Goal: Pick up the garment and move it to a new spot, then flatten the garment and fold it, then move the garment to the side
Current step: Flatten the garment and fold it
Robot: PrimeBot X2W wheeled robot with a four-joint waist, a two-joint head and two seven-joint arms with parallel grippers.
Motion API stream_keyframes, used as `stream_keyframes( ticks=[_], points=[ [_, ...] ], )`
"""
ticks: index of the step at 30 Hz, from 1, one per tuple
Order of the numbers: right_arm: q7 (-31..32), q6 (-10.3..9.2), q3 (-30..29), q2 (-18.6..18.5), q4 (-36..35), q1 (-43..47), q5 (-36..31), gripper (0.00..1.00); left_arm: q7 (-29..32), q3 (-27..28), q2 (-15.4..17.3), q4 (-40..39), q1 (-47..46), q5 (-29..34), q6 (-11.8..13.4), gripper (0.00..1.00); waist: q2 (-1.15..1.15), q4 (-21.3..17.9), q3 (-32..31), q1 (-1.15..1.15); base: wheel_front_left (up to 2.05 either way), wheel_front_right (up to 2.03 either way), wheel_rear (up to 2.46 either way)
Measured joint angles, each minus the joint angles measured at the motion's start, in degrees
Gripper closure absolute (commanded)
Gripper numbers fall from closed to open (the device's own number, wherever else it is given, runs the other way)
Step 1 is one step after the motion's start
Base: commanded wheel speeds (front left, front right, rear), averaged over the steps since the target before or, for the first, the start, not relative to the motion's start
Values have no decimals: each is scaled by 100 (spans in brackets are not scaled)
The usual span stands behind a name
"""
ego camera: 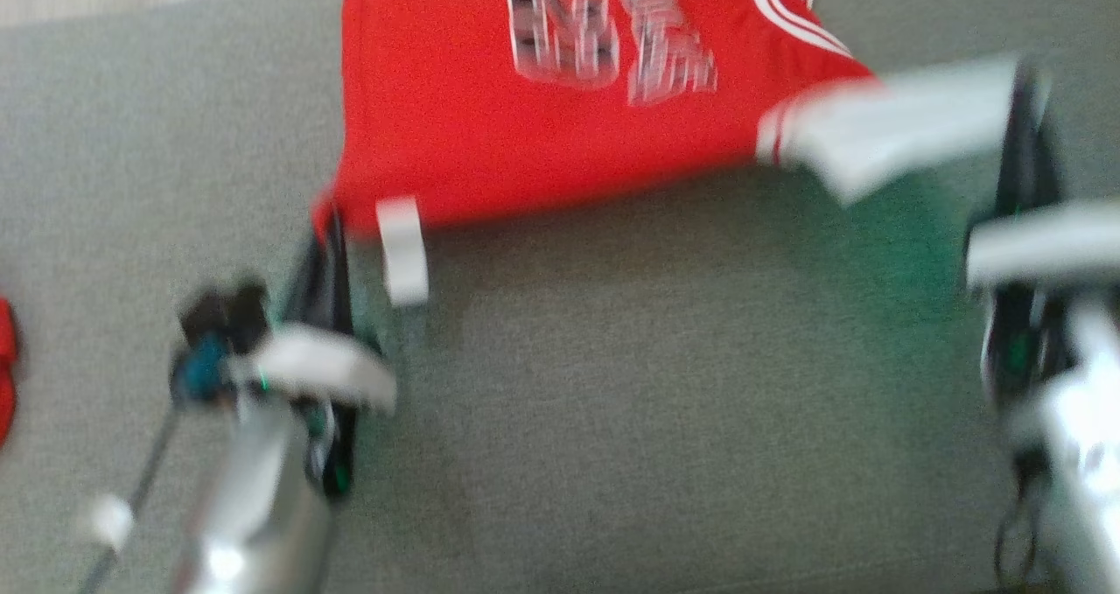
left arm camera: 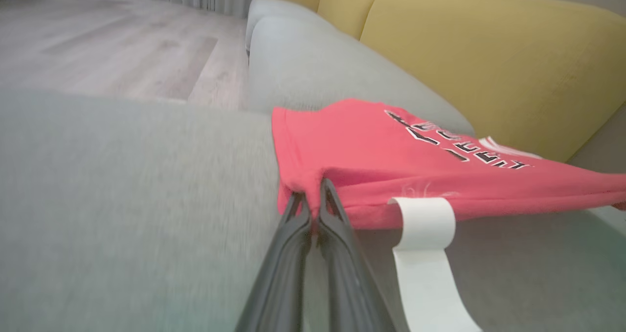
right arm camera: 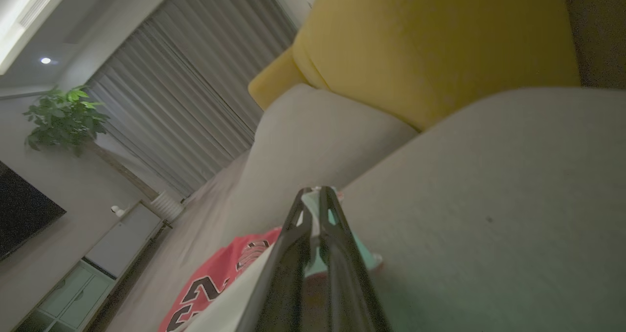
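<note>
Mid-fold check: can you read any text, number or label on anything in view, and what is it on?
"2": large black-outlined digit on the red jersey, as seen in the right wrist view; the next character is cut off.
Chest lettering on the jersey: too blurred and slanted to read.
White strip at its hem: no print visible.

Garment [left arm camera: 352, 146] matt cloth; sofa [left arm camera: 122, 200] seemingly woven fabric.
</note>
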Motion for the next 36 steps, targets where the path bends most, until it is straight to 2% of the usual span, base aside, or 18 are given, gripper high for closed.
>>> stream_keyframes(
  ticks=[3,7,13,19,28,36],
  points=[
    [2,0,53,-4,-69,1004,345,100,1,167,-162,-1,727,54,-54,100,0,-36,-166,-1,0,0,0],
    [10,0,310,-8,-254,1978,494,100,1,501,-235,-125,1462,110,-101,100,0,-104,-424,-1,0,0,0],
    [10,0,352,90,-316,2853,691,100,1,702,-275,-419,2440,196,-148,100,0,-197,-867,-1,0,0,0],
    [10,0,338,116,-434,3543,735,100,2,510,-274,-635,3098,-157,-149,100,0,-227,-1227,-1,0,0,0],
    [10,0,96,87,-946,3722,801,100,2,313,-258,-1149,3345,-209,-149,100,0,-97,-1240,1,0,0,0],
    [185,0,-29,148,-1039,2558,761,100,1,59,-252,-1043,2465,-197,-88,100,0,102,-915,2,0,0,0]
  ],
)
